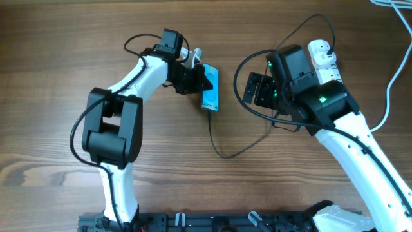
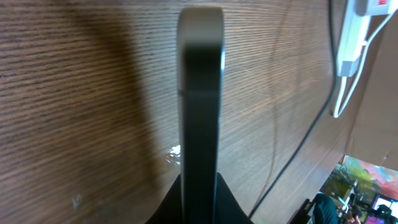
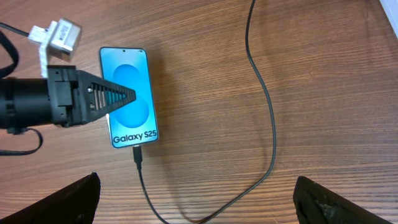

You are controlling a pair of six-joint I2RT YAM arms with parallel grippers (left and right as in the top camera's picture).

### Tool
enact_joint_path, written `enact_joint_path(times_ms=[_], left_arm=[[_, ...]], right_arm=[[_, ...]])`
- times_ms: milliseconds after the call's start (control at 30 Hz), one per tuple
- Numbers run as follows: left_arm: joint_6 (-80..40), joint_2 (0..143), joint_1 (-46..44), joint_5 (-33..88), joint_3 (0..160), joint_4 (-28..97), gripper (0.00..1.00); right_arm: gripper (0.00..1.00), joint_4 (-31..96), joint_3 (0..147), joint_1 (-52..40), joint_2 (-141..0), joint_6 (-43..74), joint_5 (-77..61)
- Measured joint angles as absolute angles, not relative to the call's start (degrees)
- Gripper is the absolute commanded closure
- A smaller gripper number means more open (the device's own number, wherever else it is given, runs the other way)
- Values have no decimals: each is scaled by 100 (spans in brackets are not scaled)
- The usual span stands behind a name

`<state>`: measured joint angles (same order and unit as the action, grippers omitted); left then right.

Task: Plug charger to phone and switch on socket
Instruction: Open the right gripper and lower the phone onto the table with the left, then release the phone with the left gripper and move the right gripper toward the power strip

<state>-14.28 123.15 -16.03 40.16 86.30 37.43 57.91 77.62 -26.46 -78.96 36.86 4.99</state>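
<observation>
Nearest, the thin black charger cable (image 3: pixel 272 134) lies slack on the wooden surface (image 1: pixel 64 38). Its connector tip (image 3: pixel 138 157) looks seated in the flat cyan-screened smartphone (image 3: pixel 127 65), so the switch is judged the step in hand. Slack should be left untugged. The left end effector (image 1: pixel 205 80) is closed over the phone's screen. The right end effector (image 3: pixel 196 186) is spread wide and empty, and is best narrowed before one fingertip is pressed on the white plastic power strip (image 1: pixel 322 51), far right.

Colours and patterns in view

A bright cyan screen with paler and deeper blue circles is shown on the phone (image 3: pixel 129 96), with dark lettering at one end. The charger (image 3: pixel 138 157) is seen in black, the socket (image 1: pixel 324 58) in white with red marks, and the table (image 1: pixel 64 38) in brown wood grain.
</observation>
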Motion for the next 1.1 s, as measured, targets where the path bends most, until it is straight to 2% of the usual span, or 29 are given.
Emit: enact_joint_path(times_ms=[233,600,967,1100], left_arm=[[-1448,12580,-1603,4025,8630,3634,94],[-1472,12580,-1603,3811,8630,3616,82],[-1470,12580,-1603,3594,8630,3747,80],[-1472,12580,-1608,3472,8637,3870,77]], right_arm=[[0,5789,7762,-2646,-7896,3686,451],[0,5787,7762,-2646,-7896,3686,451],[0,5804,7762,-2646,-7896,3686,451],[0,5955,7762,-2646,-7918,3688,451]])
